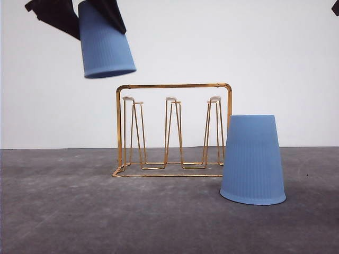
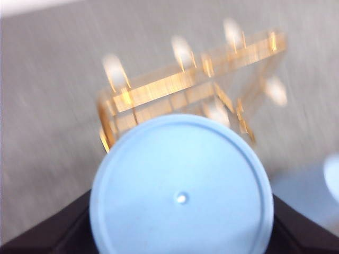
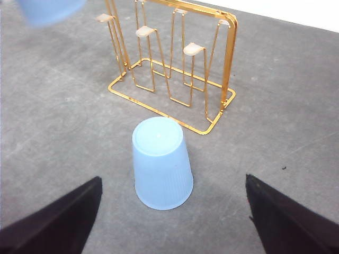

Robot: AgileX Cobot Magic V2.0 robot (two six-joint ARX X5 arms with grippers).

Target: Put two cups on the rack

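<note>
High at the left of the front view, the left claw (image 1: pixel 100 16) is clamped on a light-blue ribbed cup (image 1: pixel 105 45), held mouth-down and tilted above the left end of the gold wire rack (image 1: pixel 174 129). The rack stands on the grey surface (image 1: pixel 63 211), its white-tipped prongs bare. Just right of it, the second cup (image 1: pixel 253 160) rests upside down. Up and to the right of this cup, the right claw (image 3: pixel 172 222) hangs with its fingers spread wide.

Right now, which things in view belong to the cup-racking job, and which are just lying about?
Job:
- held cup, upside down in left gripper, raised above the rack
- standing cup, upside down on table
- rack, prongs bare
- right gripper, open

Lying about:
- only the table itself
</note>
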